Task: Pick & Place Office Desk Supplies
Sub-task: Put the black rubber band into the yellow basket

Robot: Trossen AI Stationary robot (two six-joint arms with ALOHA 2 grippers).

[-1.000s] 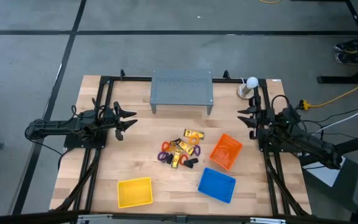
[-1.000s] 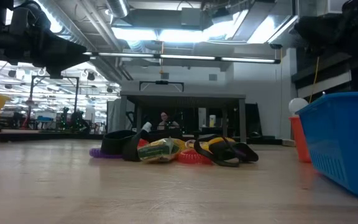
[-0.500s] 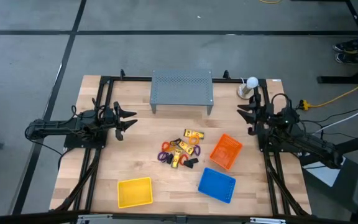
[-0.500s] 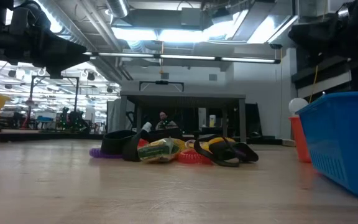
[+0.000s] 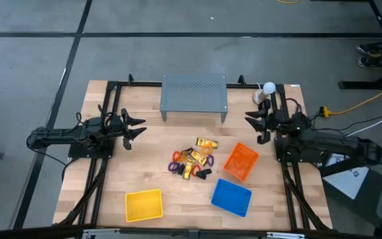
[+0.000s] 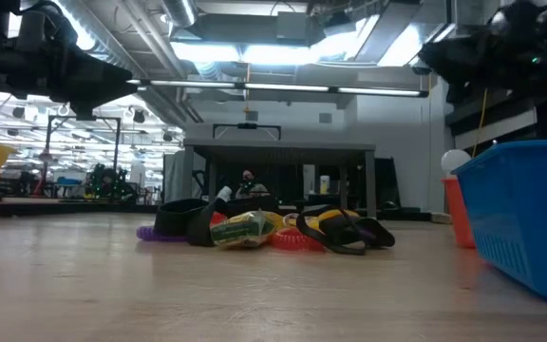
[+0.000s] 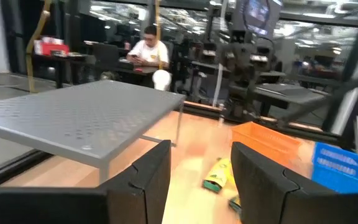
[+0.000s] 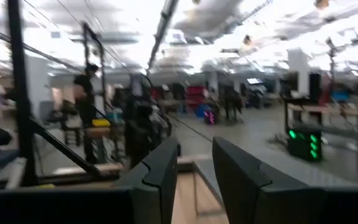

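Both grippers hold nothing. The left gripper point(image 5: 140, 126) has its fingers spread, and the right gripper point(image 5: 251, 123) also shows a gap between its fingers.

The office desk supplies point(image 5: 192, 160) lie in one small mixed heap at the middle of the wooden table point(image 5: 144, 166): yellow rectangular packets, black clips, and thin purple, orange and red loops, many touching or overlapping. The heap is in front of the grey perforated shelf point(image 5: 193, 93) and just beside the orange basket point(image 5: 241, 161). The blue basket point(image 5: 231, 196) and the yellow basket point(image 5: 144, 204) stand nearer the front edge.

The left arm is held raised at the left side, pointing toward the middle. The right arm is at the right side, its gripper near the white ball point(image 5: 268, 87), well apart from the heap.
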